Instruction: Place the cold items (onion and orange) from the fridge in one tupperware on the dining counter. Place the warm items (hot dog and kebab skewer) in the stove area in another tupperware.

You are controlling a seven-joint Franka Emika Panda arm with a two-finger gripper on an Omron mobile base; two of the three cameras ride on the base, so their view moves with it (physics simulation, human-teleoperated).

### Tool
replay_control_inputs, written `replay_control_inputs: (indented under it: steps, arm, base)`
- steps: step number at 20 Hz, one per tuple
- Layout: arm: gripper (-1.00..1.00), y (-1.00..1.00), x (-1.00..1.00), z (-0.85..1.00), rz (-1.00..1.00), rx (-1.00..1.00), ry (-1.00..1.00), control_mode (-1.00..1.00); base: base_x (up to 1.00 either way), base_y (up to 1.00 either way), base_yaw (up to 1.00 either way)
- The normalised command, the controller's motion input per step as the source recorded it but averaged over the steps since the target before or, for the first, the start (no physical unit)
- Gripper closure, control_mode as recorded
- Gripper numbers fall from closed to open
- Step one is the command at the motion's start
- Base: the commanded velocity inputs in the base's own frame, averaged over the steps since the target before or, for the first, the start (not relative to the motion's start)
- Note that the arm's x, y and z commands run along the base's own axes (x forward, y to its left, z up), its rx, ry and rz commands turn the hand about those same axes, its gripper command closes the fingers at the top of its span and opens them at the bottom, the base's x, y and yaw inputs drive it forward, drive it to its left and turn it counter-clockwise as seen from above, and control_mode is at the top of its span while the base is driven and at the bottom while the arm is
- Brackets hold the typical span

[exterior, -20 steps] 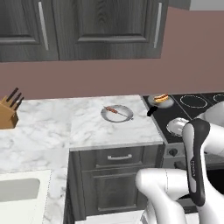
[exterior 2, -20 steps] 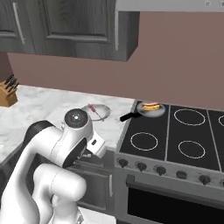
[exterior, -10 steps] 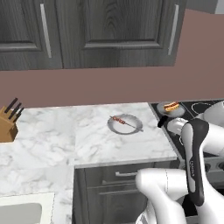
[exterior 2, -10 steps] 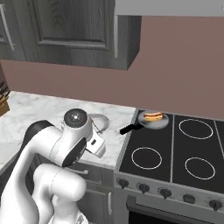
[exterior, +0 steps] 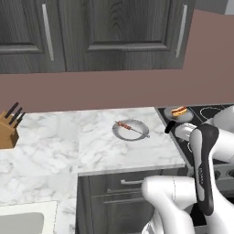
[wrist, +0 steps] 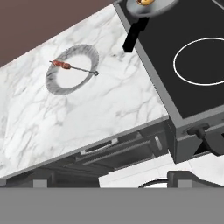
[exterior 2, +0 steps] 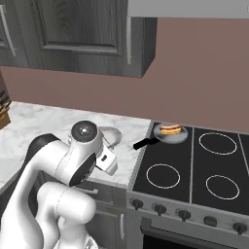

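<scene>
A kebab skewer point(exterior: 129, 127) lies on a round grey plate point(exterior: 119, 133) on the marble counter, left of the stove. In the hand view the skewer point(wrist: 72, 67) crosses the plate point(wrist: 54, 85) at upper left. A hot dog point(exterior 2: 169, 129) sits in a small pan point(exterior 2: 168, 138) on the stove's back-left burner, also seen as the hot dog point(exterior: 178, 111) from the left. My gripper point(wrist: 113, 181) hangs open and empty, well short of the counter's front edge, looking down at the counter and stove corner. Onion, orange and tupperware are out of view.
A knife block point(exterior: 9, 130) stands at the counter's left end, with a sink corner point(exterior: 27, 224) below it. The black stove point(exterior 2: 214, 170) has knobs along its front. Drawers sit under the counter, and dark wall cabinets point(exterior: 114, 32) hang overhead.
The whole picture has shifted and grown: the base has driven closer to the counter and stove. Skewer, plate and pan stay where they lay. The gripper remains open.
</scene>
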Motion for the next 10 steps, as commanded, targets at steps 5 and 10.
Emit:
replay_control_inputs:
  steps: [5,10]
  arm:
    - [-1.0,0.0,0.0,0.0,0.0,-0.03,0.0,-1.0]
    - [-1.0,0.0,0.0,0.0,0.0,0.0,0.0,1.0]
  base:
    - [0.02,0.0,-0.01]
    - [0.02,-0.03,-0.02]
